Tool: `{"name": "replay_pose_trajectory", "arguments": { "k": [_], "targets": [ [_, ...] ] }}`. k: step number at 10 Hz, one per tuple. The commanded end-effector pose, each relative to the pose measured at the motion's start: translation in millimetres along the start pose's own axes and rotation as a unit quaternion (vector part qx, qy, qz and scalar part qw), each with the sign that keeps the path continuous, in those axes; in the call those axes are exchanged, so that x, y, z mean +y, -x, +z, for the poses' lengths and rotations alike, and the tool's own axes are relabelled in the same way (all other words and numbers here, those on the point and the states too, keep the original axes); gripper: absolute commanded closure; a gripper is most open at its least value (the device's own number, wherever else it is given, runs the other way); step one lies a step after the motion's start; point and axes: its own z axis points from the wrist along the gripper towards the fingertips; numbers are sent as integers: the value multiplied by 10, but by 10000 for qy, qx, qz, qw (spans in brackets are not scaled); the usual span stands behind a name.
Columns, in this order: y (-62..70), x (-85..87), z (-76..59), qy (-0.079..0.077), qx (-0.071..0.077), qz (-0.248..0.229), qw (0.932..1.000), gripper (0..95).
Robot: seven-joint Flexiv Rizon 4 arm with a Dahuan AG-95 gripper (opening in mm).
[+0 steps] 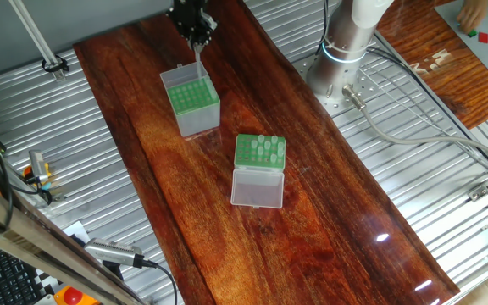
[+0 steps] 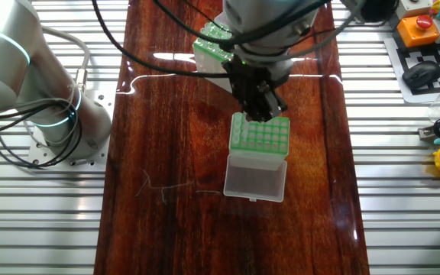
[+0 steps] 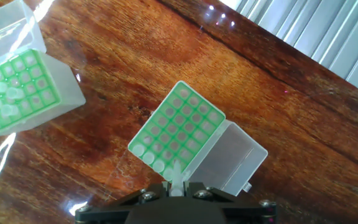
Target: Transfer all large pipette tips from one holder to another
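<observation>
One pipette tip sits pinched in the claw above the rack

A glossy dark wooden tabletop lies under the fingers, flanked on both sides by ribbed metal surface, with light glare.

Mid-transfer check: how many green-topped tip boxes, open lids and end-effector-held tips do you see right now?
Green-topped translucent plastic tip boxes: 2
Open translucent box lids: 2
Whitish plastic cone tip held in the end effector: 1
Total: 5
Tips seated in the racks are not counted.
</observation>
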Motion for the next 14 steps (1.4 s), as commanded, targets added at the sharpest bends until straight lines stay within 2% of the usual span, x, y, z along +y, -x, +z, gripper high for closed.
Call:
{"name": "replay_pose_trajectory", "arguments": {
  "k": [1,5,7,8,12,13,14],
  "targets": [
    [-1,-20,84,-11,11,-42,10000,950],
    [31,-79,375,-4,32,-80,10000,950],
    [52,-73,439,2,25,-104,9999,950],
    [69,-61,456,17,12,-139,9999,380],
    [90,-46,469,11,-11,-156,9999,380],
    [111,-29,472,22,-44,-50,10000,760],
    [179,45,455,90,-99,51,9999,760]
  ]
}}
